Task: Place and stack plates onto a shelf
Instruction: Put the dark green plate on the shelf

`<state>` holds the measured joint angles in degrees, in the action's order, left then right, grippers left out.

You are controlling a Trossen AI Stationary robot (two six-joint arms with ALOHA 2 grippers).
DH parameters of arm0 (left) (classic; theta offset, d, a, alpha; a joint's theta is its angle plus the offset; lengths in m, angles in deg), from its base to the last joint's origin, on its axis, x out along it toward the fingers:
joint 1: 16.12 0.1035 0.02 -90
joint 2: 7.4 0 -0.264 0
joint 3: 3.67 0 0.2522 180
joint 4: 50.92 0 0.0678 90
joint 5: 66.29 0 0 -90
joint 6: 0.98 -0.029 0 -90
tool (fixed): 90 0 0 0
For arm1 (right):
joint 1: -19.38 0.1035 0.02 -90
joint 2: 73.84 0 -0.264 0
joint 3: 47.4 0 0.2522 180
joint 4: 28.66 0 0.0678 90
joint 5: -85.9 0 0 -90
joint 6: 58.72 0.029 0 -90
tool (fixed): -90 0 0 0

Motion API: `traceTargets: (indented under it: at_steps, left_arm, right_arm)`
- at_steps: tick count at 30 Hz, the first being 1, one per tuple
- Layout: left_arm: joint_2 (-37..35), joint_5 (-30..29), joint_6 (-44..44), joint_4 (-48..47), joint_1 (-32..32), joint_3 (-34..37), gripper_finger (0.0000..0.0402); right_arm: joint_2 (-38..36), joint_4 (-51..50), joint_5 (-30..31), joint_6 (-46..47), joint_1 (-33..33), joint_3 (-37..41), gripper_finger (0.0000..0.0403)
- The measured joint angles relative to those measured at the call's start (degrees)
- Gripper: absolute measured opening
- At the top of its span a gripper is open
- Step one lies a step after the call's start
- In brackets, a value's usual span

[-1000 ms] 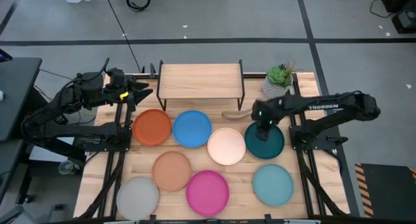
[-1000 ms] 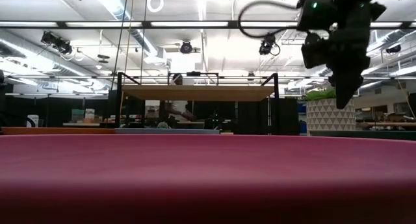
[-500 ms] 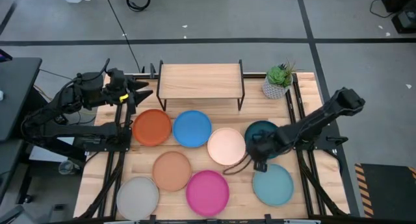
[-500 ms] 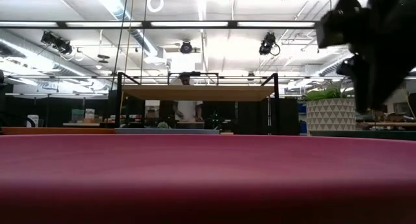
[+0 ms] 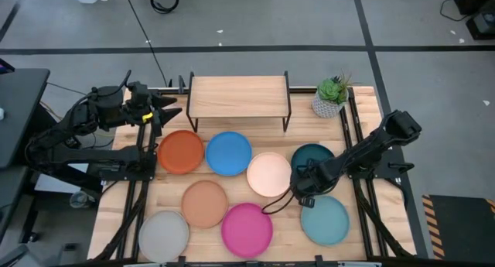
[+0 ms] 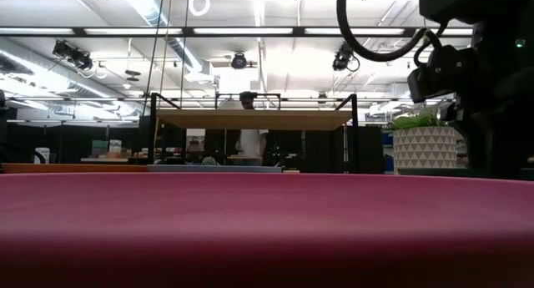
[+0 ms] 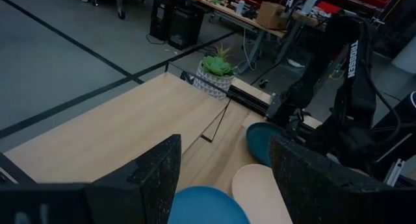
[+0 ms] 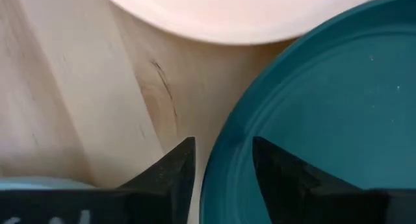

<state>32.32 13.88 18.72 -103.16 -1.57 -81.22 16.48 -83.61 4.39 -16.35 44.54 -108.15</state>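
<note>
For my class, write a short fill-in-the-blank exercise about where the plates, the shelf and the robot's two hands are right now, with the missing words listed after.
1. The shelf has ______ plates on it.
2. The right hand is low at the rim of the dark ______ plate.
3. The cream plate lies between the dark teal plate and the ______ plate.
4. The left hand waits near the back left corner of the table, beside the ______ plate.

Missing words: no; teal; blue; orange
</note>
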Motion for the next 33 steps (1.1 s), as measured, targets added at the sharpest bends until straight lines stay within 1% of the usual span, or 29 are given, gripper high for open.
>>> traceTargets:
  at_steps: [5,9,11,14,16,18,20,24,27,30,33]
  left_arm:
    - [0.0,0.0,0.0,0.0,0.0,0.0,0.0237]
    - [0.0,0.0,0.1,-0.3,0.0,0.0,0.0237]
    - [0.0,1.1,0.6,-0.4,0.0,0.0,0.0237]
    - [-0.1,4.6,1.5,-0.4,0.0,0.0,0.0237]
    - [-0.1,6.0,2.7,-0.4,0.0,0.0,0.0237]
    - [-0.1,6.7,3.6,-0.4,0.0,0.0,0.0237]
    - [0.0,6.7,3.7,-0.3,0.0,0.0,0.0237]
    - [0.4,6.6,3.6,1.1,0.0,0.0,0.0237]
    - [0.6,6.6,3.4,2.3,0.3,0.0,0.0237]
    - [0.8,6.5,3.7,2.3,0.3,0.0,0.0237]
    - [0.8,6.5,4.3,2.3,0.3,0.0,0.0237]
  right_arm:
    - [0.2,0.0,0.3,0.1,0.0,0.0,0.0091]
    - [-0.4,-0.5,-1.3,-0.3,0.0,-0.1,0.0037]
    - [-1.3,-2.6,-2.6,-0.1,0.0,-1.1,0.0017]
    - [-2.8,-10.3,-3.3,-0.1,0.0,-5.9,0.0013]
    - [-3.8,-16.6,-3.0,-0.1,0.0,-10.0,0.0019]
    - [-4.7,-22.2,-2.3,-1.1,0.0,-14.4,0.0024]
    - [-5.5,-25.1,-2.5,-4.2,-0.1,-18.8,0.0024]
    - [-6.4,-25.6,-4.6,-13.8,-0.8,-27.4,0.0017]
    - [-6.4,-25.4,-4.3,-21.7,-2.3,-33.5,0.0016]
    - [-6.1,-25.0,-2.0,-29.3,-5.7,-38.7,0.0020]
    - [-6.1,-22.5,-1.4,-36.6,-10.5,-41.6,0.0020]
